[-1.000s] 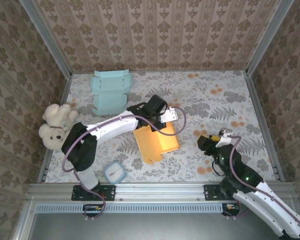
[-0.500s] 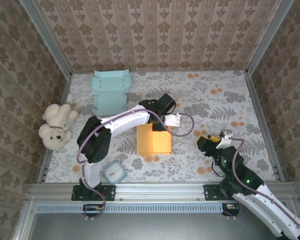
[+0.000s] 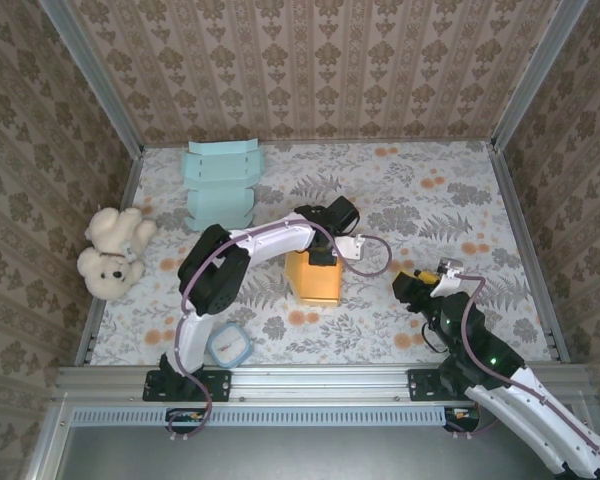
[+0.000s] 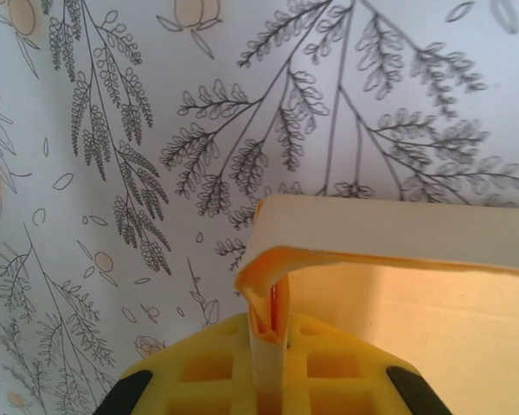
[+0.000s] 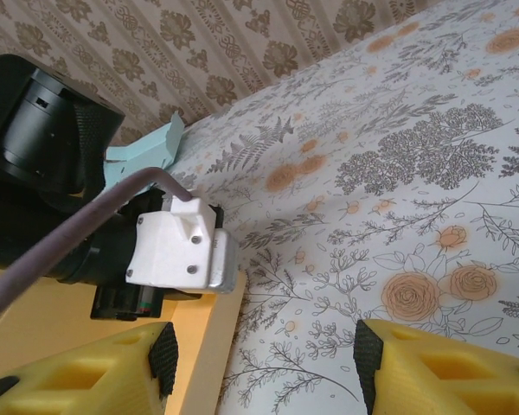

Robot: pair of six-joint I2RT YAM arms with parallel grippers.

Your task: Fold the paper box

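Note:
The orange paper box (image 3: 316,281) stands mid-table, partly folded up. My left gripper (image 3: 325,254) reaches across from the left and is at the box's far edge. In the left wrist view its yellow fingers (image 4: 199,372) are shut on a thin orange flap of the paper box (image 4: 398,303), which bends up between them (image 4: 272,333). My right gripper (image 3: 418,286) sits to the right of the box, apart from it. Seen from the right wrist, the right gripper (image 5: 266,359) is open over bare table, with the box's edge (image 5: 209,346) just inside its left finger (image 5: 78,380).
A flat light blue paper box (image 3: 221,184) lies at the back left. A teddy bear (image 3: 110,252) sits by the left wall. A small blue-rimmed dish (image 3: 229,346) lies near the front edge. The left arm's white wrist block (image 5: 177,246) is close in front of the right gripper.
The left gripper has come down with the orange box, which has turned and now looks narrower and more upright. The right arm has barely moved.

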